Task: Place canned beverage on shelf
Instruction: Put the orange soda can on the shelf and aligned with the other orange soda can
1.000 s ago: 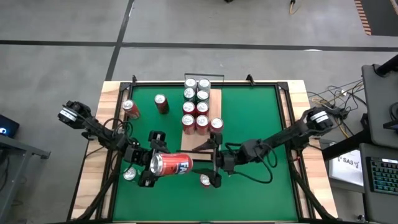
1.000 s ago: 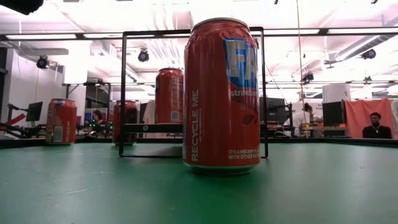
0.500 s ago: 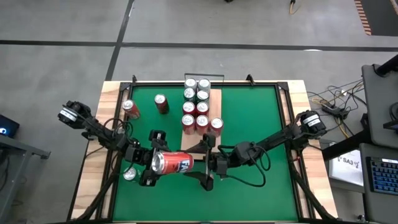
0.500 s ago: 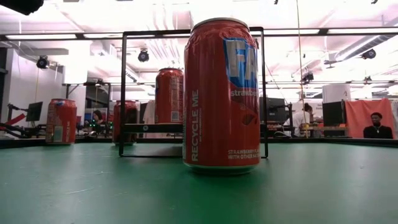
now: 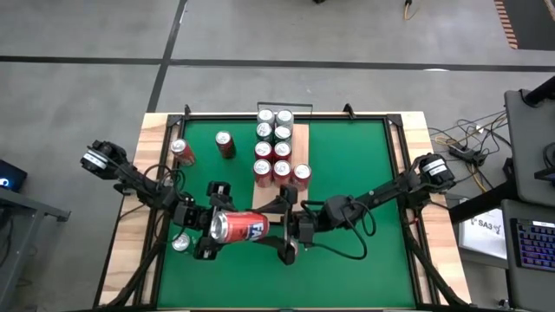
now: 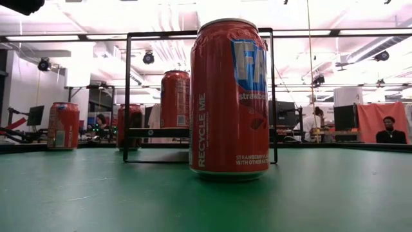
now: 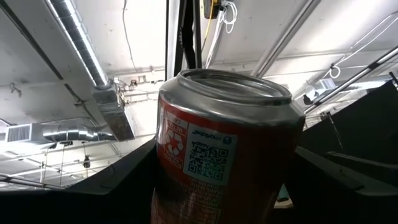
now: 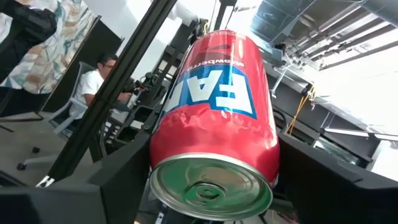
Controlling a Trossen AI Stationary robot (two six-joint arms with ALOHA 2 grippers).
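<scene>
Item: red beverage can (image 5: 240,227), lying on its side above the green mat (image 5: 364,165), near the middle of the surface front to back and left of centre.

Holding: left hand (image 5: 208,227) is clenched on one end of the can; in the left wrist view its dark fingers (image 7: 118,180) flank the can body. Right hand (image 5: 286,232) sits at the can's other end with its fingers (image 8: 323,180) spread on either side of the body; whether they press on it cannot be told.

Handling (judged): thin metal wall, stiff but easily dented if squeezed hard; smooth printed skin, likely slippery. Weight depends on whether it is full, which does not show. Best taken across the mid-body, square to its axis, not by the rims.

Markings on the can: large blue-and-white letters "FA", further letters hidden; a recycling symbol and a QR-type code panel in the left wrist view. The end facing the right wrist camera is plain concave metal.

A second can (image 6: 228,96), upright near the front edge in the low view, reads "FA", "RECYCLE ME", "STRAWBERRY".

Destination: the shelf (image 5: 297,143), pale board near the back edge at centre, carrying rows of upright cans (image 5: 273,149). Loose cans stand near the left edge (image 5: 181,151) and beside (image 5: 225,144).
</scene>
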